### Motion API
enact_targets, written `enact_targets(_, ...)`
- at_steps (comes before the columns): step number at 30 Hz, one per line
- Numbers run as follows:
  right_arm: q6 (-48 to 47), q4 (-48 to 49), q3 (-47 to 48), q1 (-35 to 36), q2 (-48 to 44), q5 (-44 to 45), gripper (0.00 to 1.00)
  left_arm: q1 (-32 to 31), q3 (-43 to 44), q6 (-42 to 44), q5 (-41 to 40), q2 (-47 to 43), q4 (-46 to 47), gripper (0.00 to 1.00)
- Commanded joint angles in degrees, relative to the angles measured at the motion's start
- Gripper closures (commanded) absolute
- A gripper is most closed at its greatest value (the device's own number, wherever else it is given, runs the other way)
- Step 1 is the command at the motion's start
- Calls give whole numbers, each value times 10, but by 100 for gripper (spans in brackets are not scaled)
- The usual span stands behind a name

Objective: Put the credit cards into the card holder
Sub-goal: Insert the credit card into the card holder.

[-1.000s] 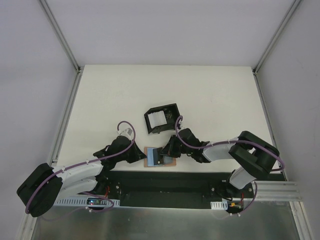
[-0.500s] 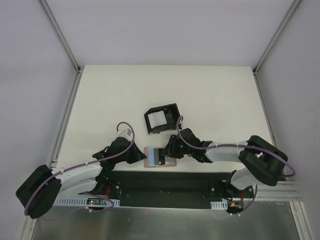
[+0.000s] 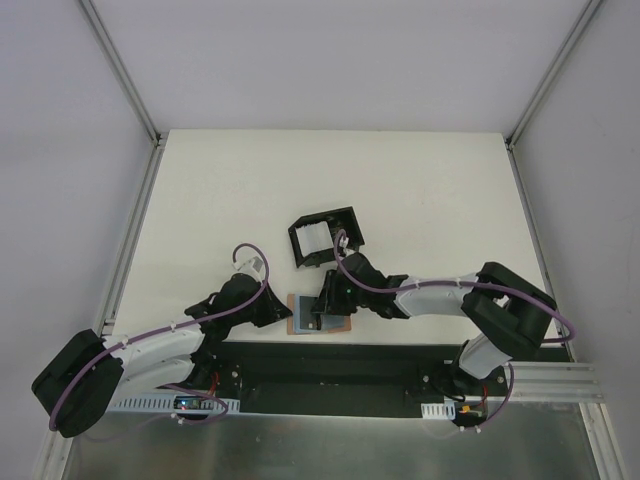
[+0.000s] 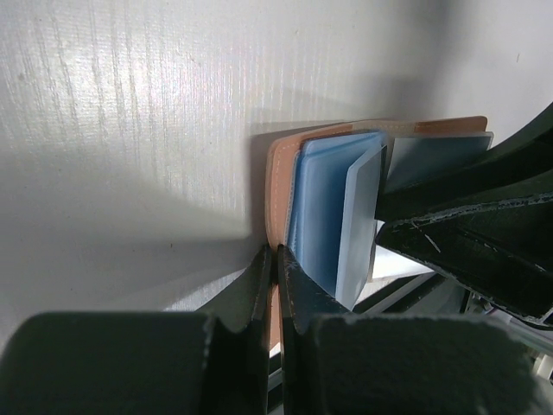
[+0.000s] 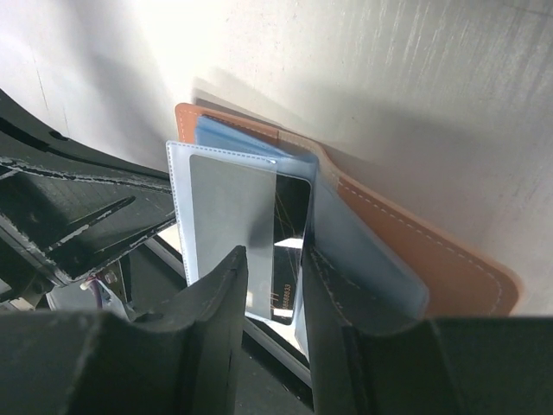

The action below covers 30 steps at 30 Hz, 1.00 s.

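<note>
The tan card holder (image 3: 296, 313) lies open at the table's near edge, with blue sleeves (image 4: 315, 194) fanned up inside it. My left gripper (image 4: 276, 256) is shut on the holder's tan left edge (image 4: 276, 173); in the top view it (image 3: 284, 312) sits just left of the holder. My right gripper (image 5: 272, 259) is over the holder (image 5: 432, 259), its jaws a little apart. A grey credit card (image 5: 226, 207) sits in a clear sleeve beyond the fingers. A dark card with printed numbers (image 5: 288, 259) shows in the gap. A grey card (image 4: 436, 156) also shows in the left wrist view.
A black box frame with white pieces (image 3: 322, 236) stands just behind the right gripper. The table's near edge and the black base rail (image 3: 330, 365) run right below the holder. White table (image 3: 330, 180) stretches behind.
My right gripper has opened its jaws a little and turned slightly, staying over the holder. The left gripper has stayed clamped on the holder.
</note>
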Motion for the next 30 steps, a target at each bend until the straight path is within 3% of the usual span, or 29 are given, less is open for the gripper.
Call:
enact_targets(1,-15,24,36,12,17,-24,67,-5,10,7,0,-1,-2,100)
enact_targets(10,-44,42,20,13,-14,-3,81,-4,10,11,2,2,-7,100)
enact_targets(24,-56,110,5,16,-13,-24,79,-5,14,16,6,5,-8,100)
enact_targets(27,-54,98,8,15,-6,-25,76,-5,14,16,5,3,-9,100)
enact_targets(30,-54,60,10,15,-16,-1,67,-4,14,16,6,-8,-13,100)
